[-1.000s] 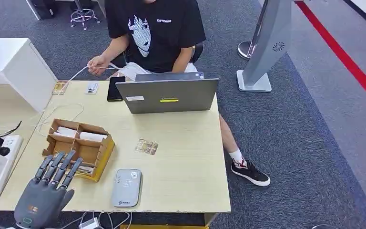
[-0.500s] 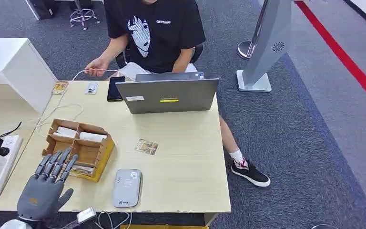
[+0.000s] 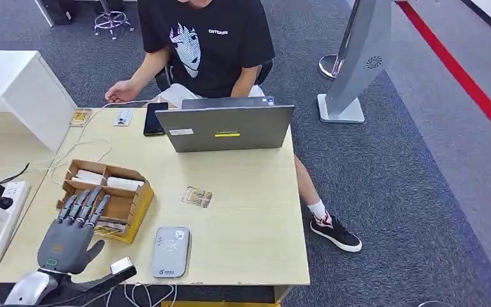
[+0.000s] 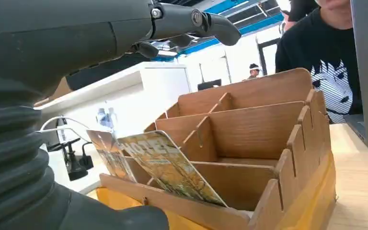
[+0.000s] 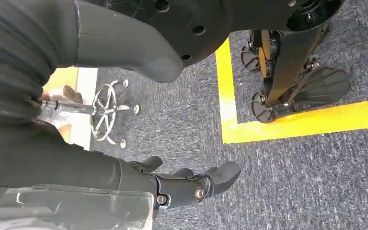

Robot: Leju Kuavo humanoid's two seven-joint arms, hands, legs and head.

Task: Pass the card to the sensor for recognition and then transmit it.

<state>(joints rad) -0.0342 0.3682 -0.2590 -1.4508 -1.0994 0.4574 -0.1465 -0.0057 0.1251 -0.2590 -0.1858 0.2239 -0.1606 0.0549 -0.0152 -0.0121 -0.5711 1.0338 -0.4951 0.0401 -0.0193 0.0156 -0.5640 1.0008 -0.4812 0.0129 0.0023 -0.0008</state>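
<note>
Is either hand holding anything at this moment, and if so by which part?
Nothing is held. The left hand hovers with fingers spread over the cardboard card box, not touching the cards in it. The right hand hangs over the floor, holding nothing.

The head view looks down and forward over the desk [image 3: 243,192] from high up. The left wrist view sits low, close to the divided box [image 4: 249,139], shared with the head view [image 3: 105,198]. The right wrist view faces the floor [image 5: 292,182].

left hand [image 3: 70,233]: grey palm | dark fingers [image 3: 87,200] | ribbed grey wrist cover [image 4: 9,158]
</note>
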